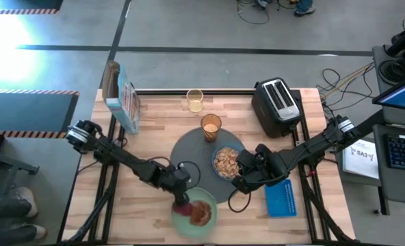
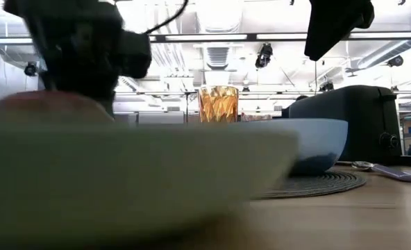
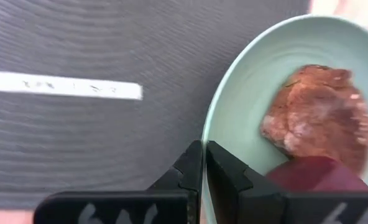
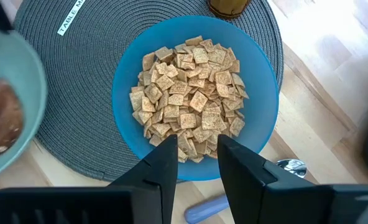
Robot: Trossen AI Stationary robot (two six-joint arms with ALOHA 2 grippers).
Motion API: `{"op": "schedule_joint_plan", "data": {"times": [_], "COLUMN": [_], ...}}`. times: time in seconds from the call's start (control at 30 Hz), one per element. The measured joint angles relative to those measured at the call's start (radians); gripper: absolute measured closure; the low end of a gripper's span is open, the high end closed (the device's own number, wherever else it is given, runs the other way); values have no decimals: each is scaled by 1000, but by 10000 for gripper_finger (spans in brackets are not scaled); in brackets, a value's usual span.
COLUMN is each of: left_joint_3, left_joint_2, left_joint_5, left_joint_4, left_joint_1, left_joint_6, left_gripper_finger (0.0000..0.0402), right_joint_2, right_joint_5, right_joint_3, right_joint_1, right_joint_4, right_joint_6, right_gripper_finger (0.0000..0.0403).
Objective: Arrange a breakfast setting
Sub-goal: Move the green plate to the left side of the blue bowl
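1. Across the pale wooden table (image 1: 154, 123) we see a grey concrete floor all around, with black tape lines and a hazard-striped edge at 9 o'clock; the low view looks into a bright hall with ceiling strip lights.
2. At the table's centre lies the round dark-grey mat (image 1: 189, 154), a white label strip showing on it in the left wrist view.
3. On the mat's 3 o'clock side sits the small blue bowl (image 4: 258, 93), filled with brown cereal (image 4: 190, 93).
4. At the mat's 12 o'clock edge stands the amber tumbler (image 1: 211, 126); a second, paler glass (image 1: 195, 100) stands further back near the table's far edge.
5. At the mat's 6 o'clock edge, overlapping it, we find the pale-green plate (image 3: 246, 93), carrying the toast slice (image 3: 317, 109) with the red fruit (image 3: 317, 177) touching it.
6. Our left gripper (image 3: 204, 163) sits at the plate's rim, its fingers pressed together on that rim.
7. Our right gripper (image 4: 196, 152) hovers over the bowl's near rim with fingers apart, both well above it.
8. Just beside the bowl lies the small spoon (image 2: 389, 170), on the wood.
9. Around the setting stand a black-and-silver toaster (image 1: 278, 106) at 1 o'clock, a cereal box (image 1: 124, 102) at 10 o'clock, and a blue slotted basket (image 1: 280, 199) at 4 o'clock.
10. From table height the plate's blurred rim blocks most of the view.
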Motion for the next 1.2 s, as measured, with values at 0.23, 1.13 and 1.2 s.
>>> {"op": "schedule_joint_plan", "data": {"times": [0.23, 1.13, 1.2], "left_joint_3": [0, -14, -26], "left_joint_2": [-2, -257, -224], "left_joint_5": [-4, -169, -164], "left_joint_4": [-94, -332, -332], "left_joint_1": [127, 438, 438], "left_joint_6": [131, 447, 445], "left_gripper_finger": [401, 401, 401], "right_joint_2": [0, 0, 0], "right_joint_5": [0, -3, -7], "right_joint_3": [0, -7, -8], "right_joint_1": [7, 15, 15], "right_joint_4": [-1, -180, -180], "right_joint_6": [1, 203, 205], "right_gripper_finger": [305, 305, 305]}}
